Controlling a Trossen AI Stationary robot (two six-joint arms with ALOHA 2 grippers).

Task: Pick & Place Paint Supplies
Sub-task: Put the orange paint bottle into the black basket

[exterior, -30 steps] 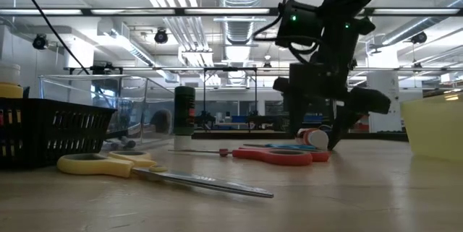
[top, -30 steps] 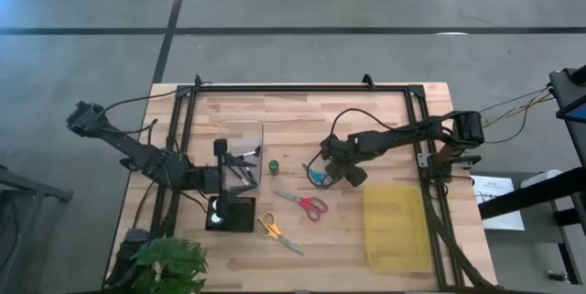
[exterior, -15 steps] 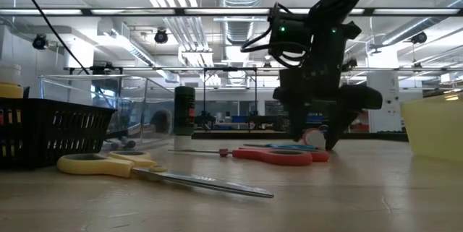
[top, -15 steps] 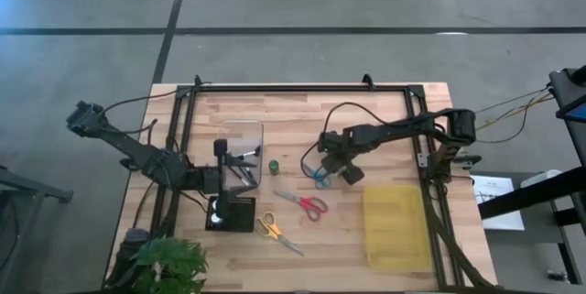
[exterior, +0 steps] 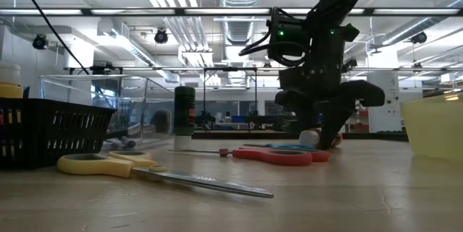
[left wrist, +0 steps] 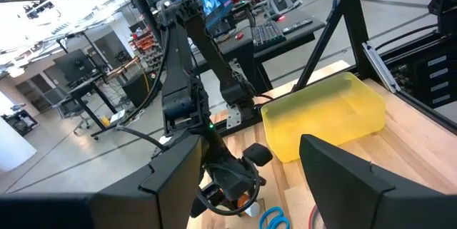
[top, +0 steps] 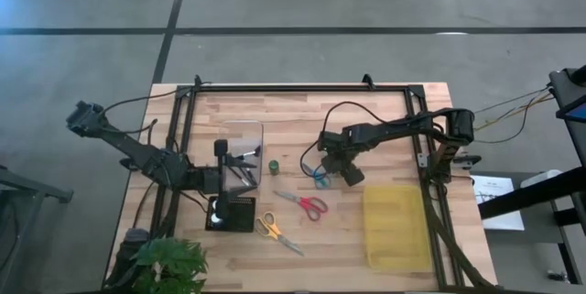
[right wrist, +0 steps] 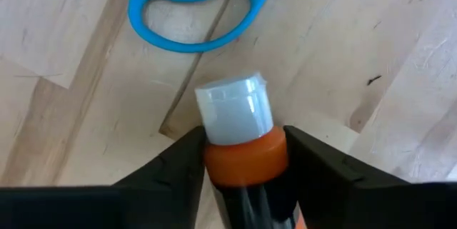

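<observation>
A small paint pot with an orange-red body and a pale cap lies on its side on the wood, next to the blue-handled scissors. My right gripper is down at the table and shut on this pot. Red-handled scissors and yellow-handled scissors lie flat nearer the front edge. A green pot stands beside a clear box. My left gripper waits open over the black tray. My right gripper pinches the pot's orange-red body between its two fingers, one on each side, just behind the pale cap. The fingers come from above, pointing steeply down. The pot lies on the table with its cap pointing away from the wrist.
The yellow rectangular bin sits to the right of the scissors, near the front right corner. A black frame runs round the table's back and sides. A green plant is at the front left corner. Bare wood lies between the scissors and the bin.
My right gripper has moved a little toward the table's left and down onto the tabletop, coming over the orange-red pot beside the blue scissors. The pot has turned, and the scissors have stayed in place.
</observation>
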